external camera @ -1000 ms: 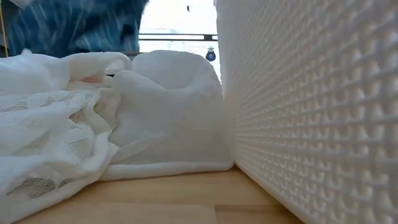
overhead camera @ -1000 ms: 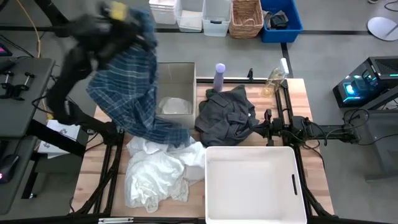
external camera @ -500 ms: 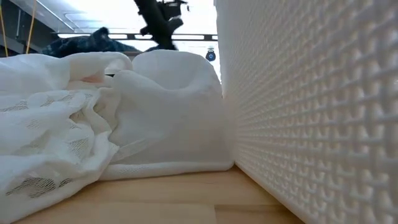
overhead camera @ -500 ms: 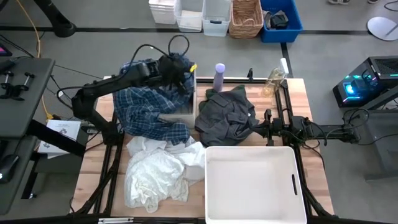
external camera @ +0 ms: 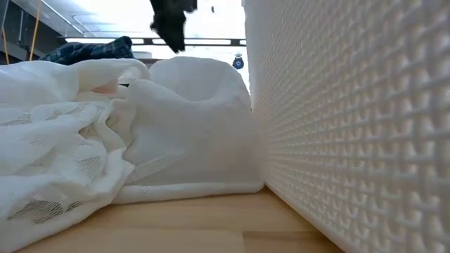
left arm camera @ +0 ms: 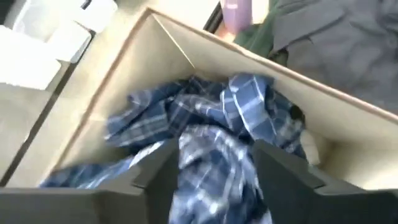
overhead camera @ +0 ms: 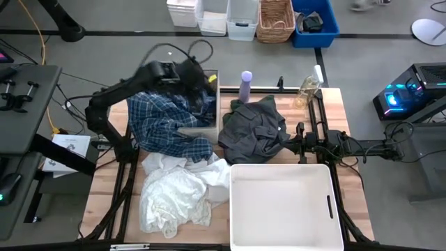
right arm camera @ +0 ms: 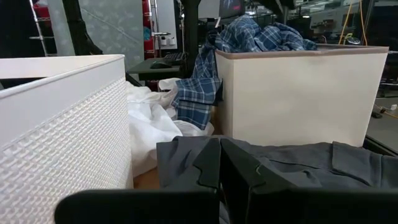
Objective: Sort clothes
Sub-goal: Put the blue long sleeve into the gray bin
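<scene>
The blue-and-white plaid shirt point(overhead camera: 164, 122) lies bunched in the beige box point(overhead camera: 217, 104) at the far left. Part of it spills over the box's near-left wall onto the table. My left gripper point(overhead camera: 197, 78) hovers over the box, open, with a ridge of the shirt point(left arm camera: 214, 162) between its fingers. The dark grey top point(overhead camera: 254, 129) lies heaped right of the box, and a dark green edge point(left arm camera: 260, 37) shows beside it. White pieces point(overhead camera: 174, 195) are piled at the near left. My right gripper point(overhead camera: 297, 137) waits shut at the grey top's right edge. My left gripper comes down from above over the plaid shirt's bunched part point(left arm camera: 211, 134) in the box. Its fingers point(left arm camera: 158, 171) stand wide apart on either side of a ridge of cloth. Whether they touch the cloth, I cannot tell.
A white plastic bin point(overhead camera: 279, 167) stands at the near right, close against the white pile. A lavender bottle point(overhead camera: 246, 85) and a clear bottle point(overhead camera: 309, 87) stand along the far edge. Storage bins and a basket point(overhead camera: 276, 19) sit on the floor beyond the table.
My left gripper has swung from high over the far-left corner toward the right and down to the beige box. The plaid shirt, which hung lifted below it, has come down into the box, with its lower part draped over the wall onto the table.
</scene>
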Robot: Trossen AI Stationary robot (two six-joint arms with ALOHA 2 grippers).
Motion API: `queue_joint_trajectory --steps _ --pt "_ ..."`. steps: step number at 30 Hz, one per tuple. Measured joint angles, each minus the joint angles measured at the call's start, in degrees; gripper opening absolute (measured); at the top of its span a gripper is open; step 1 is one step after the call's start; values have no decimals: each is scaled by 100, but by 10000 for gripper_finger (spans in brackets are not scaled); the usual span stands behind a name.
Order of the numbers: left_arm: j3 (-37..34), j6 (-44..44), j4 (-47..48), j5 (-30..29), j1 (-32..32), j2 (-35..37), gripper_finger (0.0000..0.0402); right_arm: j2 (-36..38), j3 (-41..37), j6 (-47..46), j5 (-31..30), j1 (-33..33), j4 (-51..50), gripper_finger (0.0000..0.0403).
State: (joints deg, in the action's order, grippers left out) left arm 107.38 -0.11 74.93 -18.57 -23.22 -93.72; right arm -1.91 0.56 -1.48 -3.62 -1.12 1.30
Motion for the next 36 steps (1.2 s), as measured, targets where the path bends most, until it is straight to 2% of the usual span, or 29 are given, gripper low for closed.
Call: queue_joint_trajectory --steps 2,4,8,10,13,17,21,24,29,32,36 --pt "501 -399 834 15 -3 3 230 1 1 -1 0 1 1 0" --pt "820 -1170 1630 247 25 28 243 1 2 0 0 0 0 0" --pt "481 -1940 1278 1965 421 825 247 -2 2 0 0 0 2 0" --pt "409 -2161 1367 2253 777 1170 245 4 2 0 0 2 0 0" --pt "13 -2556 1466 1719 1500 1628 244 -24 1 -3 0 2 5 0" --pt "-959 -3315 1488 1329 2683 2210 244 -66 0 -2 0 2 2 0" --pt "-2081 -4640 1492 576 3647 2353 243 -72 2 -2 0 2 2 0" --pt "-2729 -6218 1495 447 4027 2249 243 -75 2 -2 0 2 2 0" --pt "-3532 -8919 1488 -309 4560 2123 243 -75 0 -2 0 2 2 0" --pt "-3965 -9698 1506 -470 4651 2037 243 -75 2 -2 0 2 2 0" --pt "-4314 -10151 1482 -411 4718 1984 243 -75 0 -2 0 2 2 0"
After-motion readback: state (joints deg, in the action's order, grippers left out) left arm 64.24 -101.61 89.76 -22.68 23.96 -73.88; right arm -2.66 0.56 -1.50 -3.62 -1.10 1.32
